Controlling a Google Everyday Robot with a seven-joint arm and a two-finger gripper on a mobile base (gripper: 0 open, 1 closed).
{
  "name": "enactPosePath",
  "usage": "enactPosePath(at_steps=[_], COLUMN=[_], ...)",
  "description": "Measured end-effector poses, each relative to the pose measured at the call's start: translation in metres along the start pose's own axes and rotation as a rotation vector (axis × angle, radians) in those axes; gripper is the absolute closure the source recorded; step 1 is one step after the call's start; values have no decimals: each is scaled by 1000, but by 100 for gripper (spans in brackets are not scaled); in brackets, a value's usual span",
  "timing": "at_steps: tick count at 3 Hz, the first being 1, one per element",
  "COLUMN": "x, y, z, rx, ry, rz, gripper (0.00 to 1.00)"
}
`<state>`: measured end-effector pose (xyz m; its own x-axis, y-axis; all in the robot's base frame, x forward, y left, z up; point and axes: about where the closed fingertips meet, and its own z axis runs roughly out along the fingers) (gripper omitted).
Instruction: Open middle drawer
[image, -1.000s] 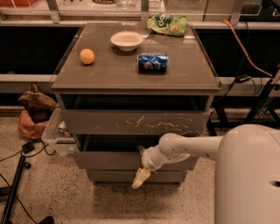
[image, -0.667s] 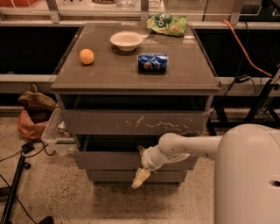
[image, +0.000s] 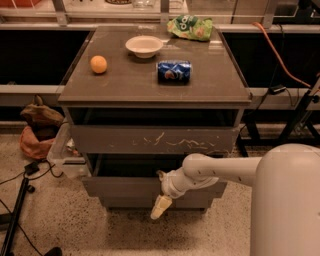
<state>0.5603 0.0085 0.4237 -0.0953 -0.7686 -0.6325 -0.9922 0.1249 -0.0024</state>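
The middle drawer (image: 125, 187) is a wide, shallow grey-brown front with no handle, below the taller scratched drawer front (image: 150, 140). A dark gap shows above it, so it stands a little way out of the cabinet. My gripper (image: 161, 204) hangs from the white arm (image: 215, 170) that comes in from the right. It sits in front of the middle drawer's lower edge, a little right of centre, pointing down. A narrower plain drawer front (image: 130, 202) lies under it, partly hidden by the gripper.
On the cabinet top (image: 125, 87) lie an orange (image: 98, 64), a white bowl (image: 144, 46), a blue can (image: 173, 71) and a green chip bag (image: 191, 26). A white plastic bin (image: 62, 152) and a brown bag (image: 37, 130) stand left of the cabinet. Cables and a stand (image: 15, 220) lie on the floor.
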Motion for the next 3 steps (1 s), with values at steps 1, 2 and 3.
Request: enactPosePath(at_steps=[1, 2, 3], x=[2, 2, -7], y=[49, 49, 44], z=[-17, -17, -10], rx=[-28, -28, -37], ry=[-21, -21, 30], rz=[56, 56, 29], gripper=[0, 0, 0])
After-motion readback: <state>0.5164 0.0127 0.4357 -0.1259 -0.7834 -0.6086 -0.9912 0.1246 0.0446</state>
